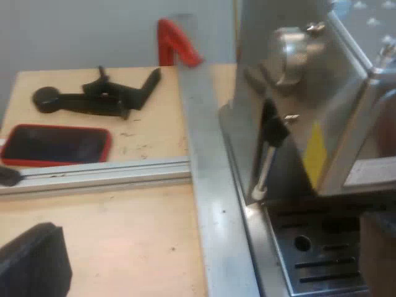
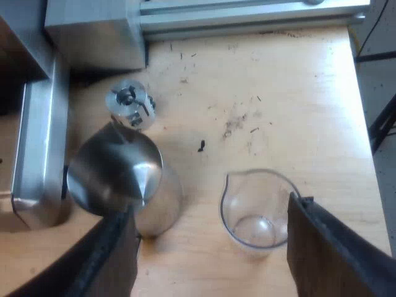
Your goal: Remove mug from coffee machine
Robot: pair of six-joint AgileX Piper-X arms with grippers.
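left wrist view: the left hand [image 1: 198, 272] hovers beside the espresso machine [image 1: 297, 93], its state i cannot tell; a blurred brown shape at the drip tray [image 1: 315, 263] is one of its fingers. the right hand [image 2: 210, 260], released wide, hangs over the measuring glass [image 2: 257, 213] on the counter [image 2: 278, 93], near a metal jug [image 2: 124, 179].

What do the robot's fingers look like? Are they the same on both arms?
Pretty much the same. The right gripper has two broad, flat-sided fingers with squared tips. They are black, though one looks a bit brownish in the light. The left gripper has the same kind of chunky, matte black block with a softly rounded edge. I see no markings on any of them.
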